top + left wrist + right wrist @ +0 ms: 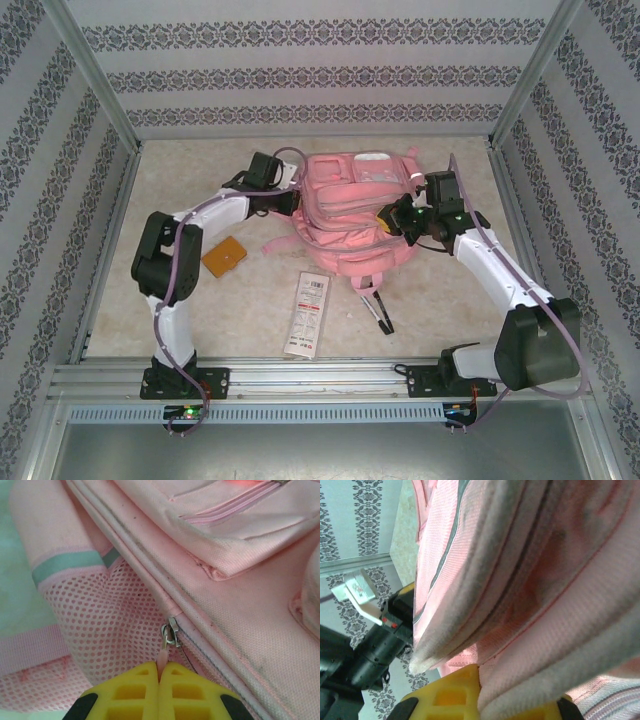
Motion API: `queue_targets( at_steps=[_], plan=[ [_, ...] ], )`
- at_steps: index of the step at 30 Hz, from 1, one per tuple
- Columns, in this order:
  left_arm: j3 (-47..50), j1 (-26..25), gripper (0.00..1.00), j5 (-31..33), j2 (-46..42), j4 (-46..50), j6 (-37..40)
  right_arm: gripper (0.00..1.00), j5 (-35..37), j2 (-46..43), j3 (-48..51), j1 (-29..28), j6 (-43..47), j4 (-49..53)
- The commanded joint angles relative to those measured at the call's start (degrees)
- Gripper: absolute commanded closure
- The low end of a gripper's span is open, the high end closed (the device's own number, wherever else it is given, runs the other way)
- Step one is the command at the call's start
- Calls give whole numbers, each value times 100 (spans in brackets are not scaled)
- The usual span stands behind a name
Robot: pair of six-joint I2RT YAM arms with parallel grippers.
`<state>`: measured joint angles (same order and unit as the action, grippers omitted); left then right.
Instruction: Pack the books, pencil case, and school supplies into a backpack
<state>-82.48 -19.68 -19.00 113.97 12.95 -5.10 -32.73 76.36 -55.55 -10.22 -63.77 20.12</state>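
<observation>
The pink backpack (350, 215) lies in the middle of the table. At its left side, my left gripper (292, 203) is shut on the pink zipper pull (163, 659) below the metal slider (171, 634), beside a mesh side pocket (100, 615). My right gripper (393, 218) is at the bag's right side, shut on a fold of backpack fabric (535, 645) that covers one yellow finger. The book (224, 257) lies orange-brown face up, left of the bag. In front of the bag are the white pencil case (308, 314) and two black pens (381, 313).
Metal frame rails (300, 378) run along the near edge, and patterned walls close in the other three sides. A loose pink strap (363, 284) trails from the bag toward the pens. The left arm's black wrist (380, 640) sits past the bag in the right wrist view.
</observation>
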Motion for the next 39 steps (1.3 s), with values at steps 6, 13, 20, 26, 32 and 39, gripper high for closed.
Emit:
queue_targets(
  at_steps=[6,13,20,26,32,39],
  plan=[
    [-467,413,67,112,187,555,-207,91,-451,90,-236,26,282,-20],
    [-48,421,48,238,-1062,710,-565,57,237,392,-255,-161,198,431],
    [446,405,47,-405,-2070,1710,-1274,40,2657,-9,-276,-788,1568,1699],
    [1577,366,45,-277,-3097,2459,-1568,2,5951,-306,-284,-2058,2238,2818],
    [2465,360,41,-563,-3529,3252,-1675,2,6654,-938,145,-2603,2587,2997],
    [3149,323,39,-380,-4245,3679,-1849,15,3276,-1713,1191,-2855,1405,1504]
  ],
)
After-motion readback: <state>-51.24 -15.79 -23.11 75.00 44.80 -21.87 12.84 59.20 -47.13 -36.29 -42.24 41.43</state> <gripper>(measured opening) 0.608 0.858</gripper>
